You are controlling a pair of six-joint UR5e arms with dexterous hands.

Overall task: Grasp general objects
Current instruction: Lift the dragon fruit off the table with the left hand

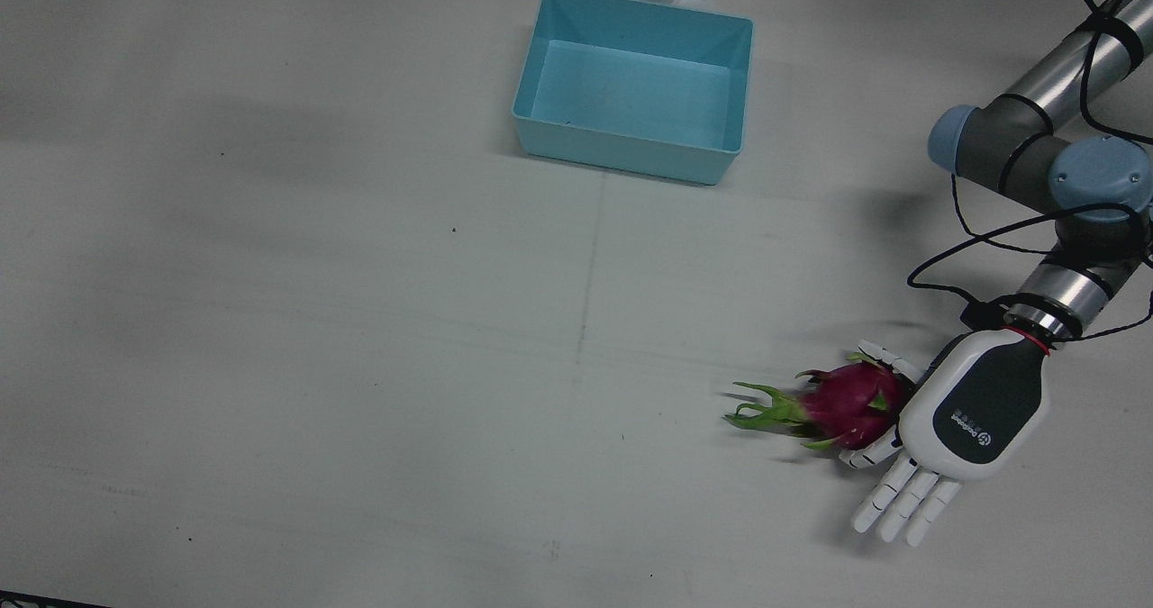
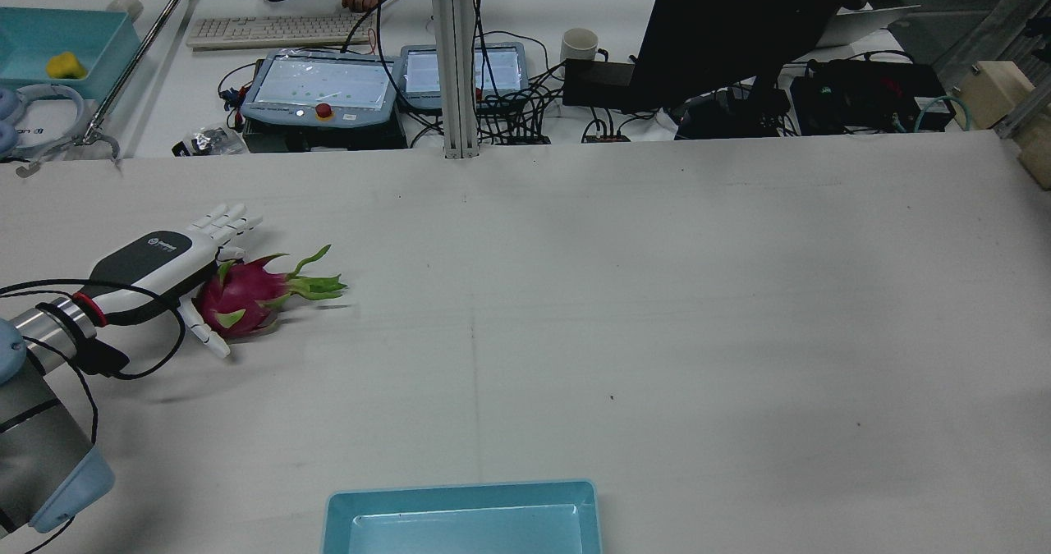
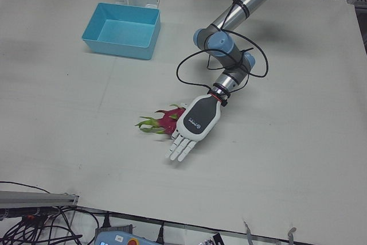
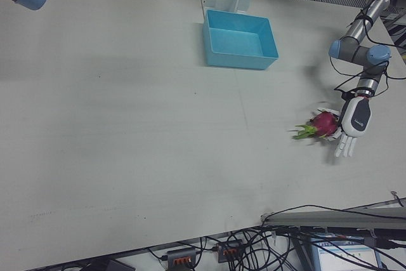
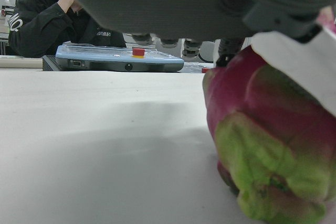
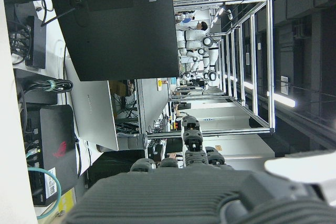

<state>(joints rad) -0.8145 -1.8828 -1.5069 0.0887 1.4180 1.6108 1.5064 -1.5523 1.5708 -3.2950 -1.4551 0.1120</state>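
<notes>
A magenta dragon fruit (image 1: 851, 403) with green leafy tips lies on its side on the white table, near the operators' edge before my left arm. My left hand (image 1: 973, 414) hovers low right beside it, palm down, three fingers (image 1: 905, 504) stretched out, the index finger bent in against the fruit, the thumb reaching round the fruit's far side. It is partly closed. The rear view shows the hand (image 2: 156, 263) and the fruit (image 2: 234, 295) at the far left. The left hand view shows the fruit (image 5: 268, 140) close under the palm. My right hand (image 6: 189, 192) shows only in its own view, raised, holding nothing.
A light blue bin (image 1: 630, 153) stands empty at the robot's side of the table, middle; it also shows in the rear view (image 2: 460, 496). Beyond the table's far edge are monitors, teach pendants (image 2: 316, 86) and cables. A black cable (image 1: 991, 230) loops off the left wrist.
</notes>
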